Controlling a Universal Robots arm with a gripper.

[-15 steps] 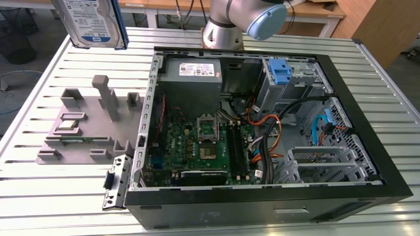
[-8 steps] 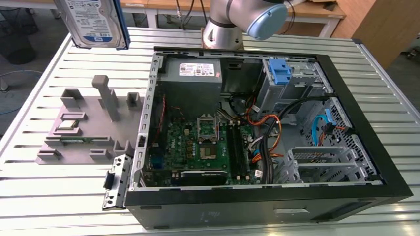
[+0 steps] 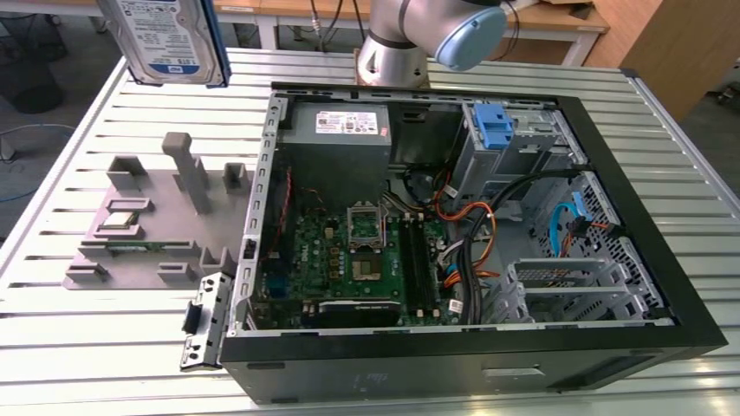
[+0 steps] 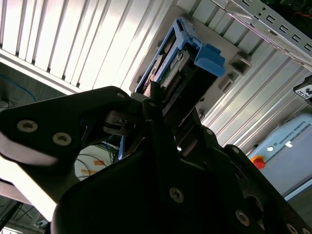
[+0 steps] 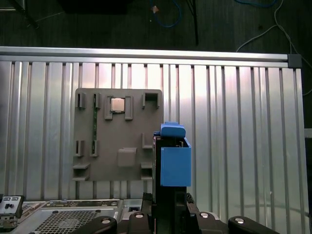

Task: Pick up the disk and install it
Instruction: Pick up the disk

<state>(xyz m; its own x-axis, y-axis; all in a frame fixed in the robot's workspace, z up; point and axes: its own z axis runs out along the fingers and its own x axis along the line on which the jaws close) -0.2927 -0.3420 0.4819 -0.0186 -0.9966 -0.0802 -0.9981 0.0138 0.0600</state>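
The disk (image 3: 162, 39), a silver hard drive with a white-and-blue label in a blue bracket, hangs high above the table's far corner at the exterior view's left. Both wrist views show it edge-on, blue bracket (image 5: 174, 158) outward, held between the black fingers (image 4: 155, 105) of my gripper (image 5: 170, 197). The gripper is shut on the disk (image 4: 170, 68). Below it lie the slatted table and the grey fixture plate (image 5: 119, 136), with the disk clear of both.
An open computer case (image 3: 647, 260) takes up the table's middle and right, showing a motherboard, cables, a grey power supply (image 3: 341, 121) and a blue latch piece (image 3: 494, 126) at the drive bay. The grey fixture plate (image 3: 151, 225) sits left of the case. The arm's base (image 3: 399, 43) stands behind it.
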